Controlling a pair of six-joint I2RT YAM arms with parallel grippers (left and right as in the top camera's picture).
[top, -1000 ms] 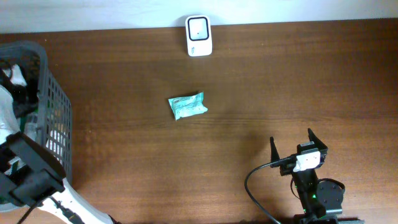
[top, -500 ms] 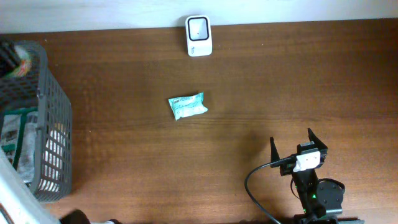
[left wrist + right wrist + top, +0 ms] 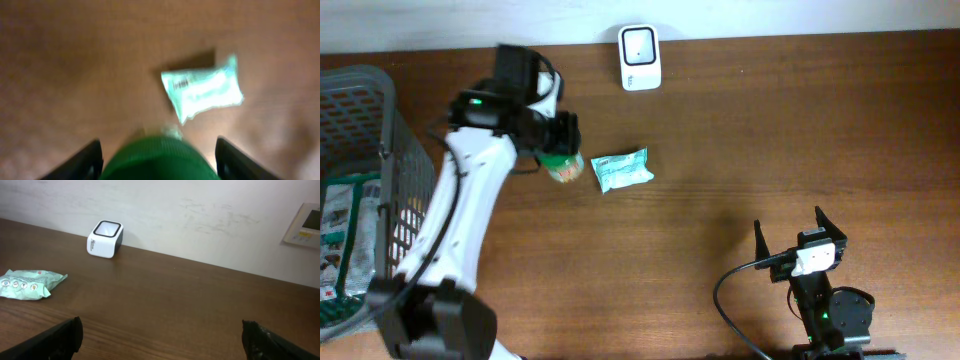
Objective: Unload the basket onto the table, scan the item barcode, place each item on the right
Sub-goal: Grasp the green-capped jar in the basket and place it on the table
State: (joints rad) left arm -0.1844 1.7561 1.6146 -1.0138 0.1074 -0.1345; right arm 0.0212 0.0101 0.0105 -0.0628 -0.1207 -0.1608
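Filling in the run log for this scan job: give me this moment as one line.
left end effector: shut on green jar | jar: beside packet | scanner: table's far edge | right end effector: open, empty

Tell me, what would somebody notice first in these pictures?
Probably the big white left arm reaching over the brown table, its claw gripping a green-lidded container. Right beside it lies a light green packet, and at the table's far edge sits a little white scanner. A grey basket with packets inside stands at the left edge.
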